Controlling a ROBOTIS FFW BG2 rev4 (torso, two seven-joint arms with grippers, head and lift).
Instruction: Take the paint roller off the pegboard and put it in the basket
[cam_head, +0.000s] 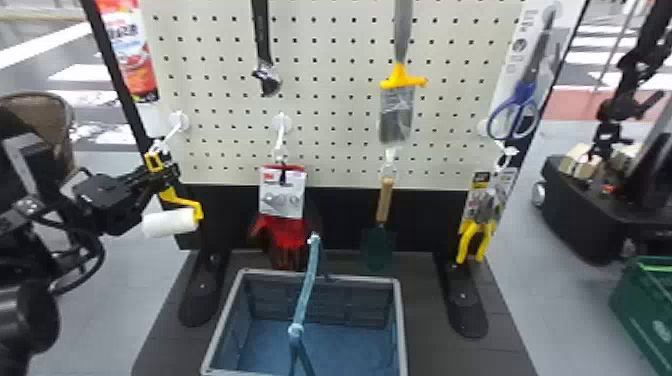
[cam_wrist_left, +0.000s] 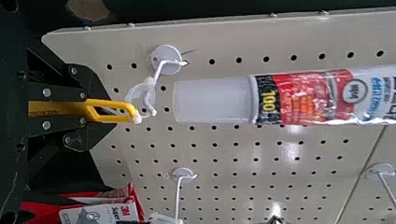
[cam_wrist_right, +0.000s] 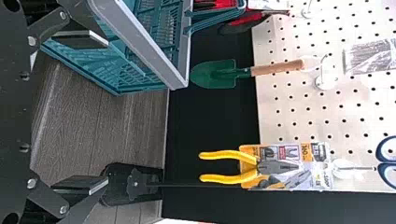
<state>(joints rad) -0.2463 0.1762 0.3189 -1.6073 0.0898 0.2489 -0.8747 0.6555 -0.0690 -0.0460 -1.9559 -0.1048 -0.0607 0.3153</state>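
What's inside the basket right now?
Inside the basket, bare blue floor and darker walls can be seen, and no item. The raised handle covers a strip of it, and the near end is out of sight.

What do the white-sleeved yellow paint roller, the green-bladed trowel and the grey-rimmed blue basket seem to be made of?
White-sleeved yellow paint roller: frame probably plastic, smooth and evenly coloured; sleeve matt, perhaps foam or fabric.
Green-bladed trowel: tan handle looks like wood; thin, smooth blade suggests painted metal.
Grey-rimmed blue basket: likely matt moulded plastic, from its ribbed, openwork walls.
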